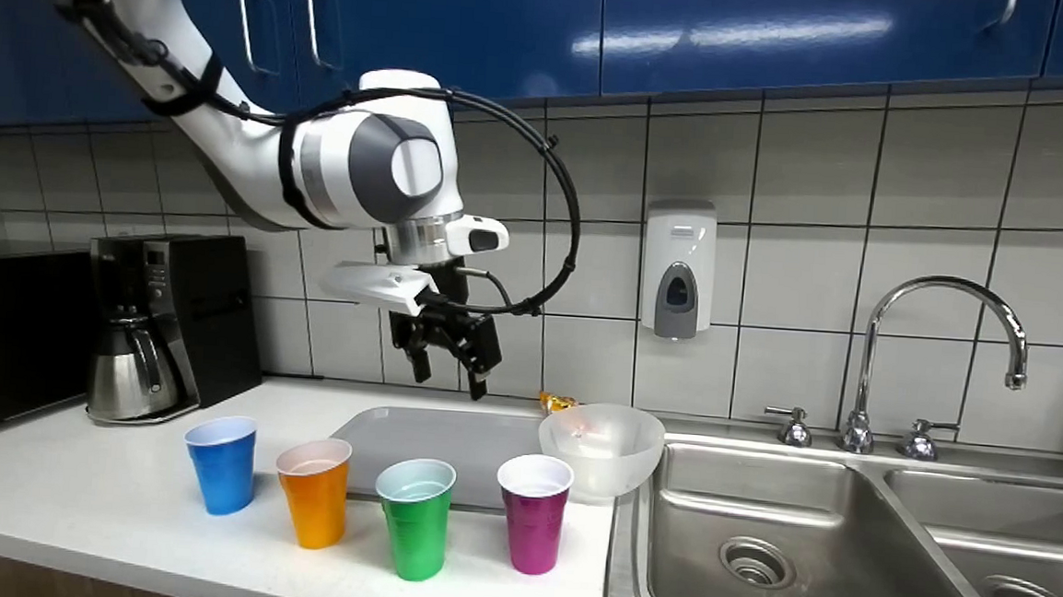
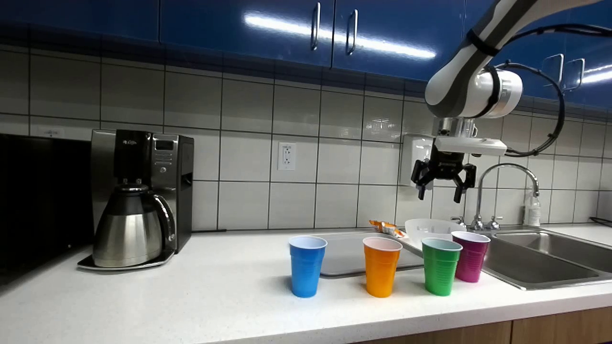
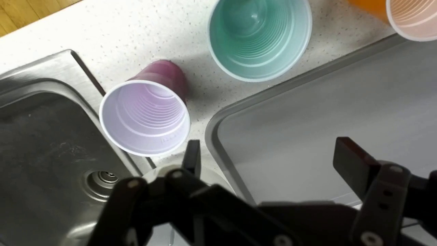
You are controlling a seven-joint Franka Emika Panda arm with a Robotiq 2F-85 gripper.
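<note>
My gripper [image 1: 449, 379] is open and empty, pointing down above the flat grey tray [image 1: 448, 450]. In the wrist view its fingers [image 3: 268, 148] stand wide apart over the tray [image 3: 290, 136]. A blue cup [image 1: 224, 473], an orange cup [image 1: 316, 502], a green cup [image 1: 418, 532] and a purple cup [image 1: 533, 529] stand upright in a row in front of the tray. A translucent white bowl [image 1: 600, 460] stands at the tray's end by the sink. In the wrist view the purple cup [image 3: 146, 116] is nearest a fingertip in the picture; the green cup [image 3: 259, 34] is farther off.
A steel double sink [image 1: 635, 563] with a tall faucet [image 1: 938, 285] adjoins the counter. A coffee maker [image 2: 129, 224] stands at the opposite end. An orange wrapper [image 2: 386, 228] lies by the bowl. A soap dispenser [image 1: 678, 271] hangs on the tiled wall under blue cabinets [image 1: 437, 25].
</note>
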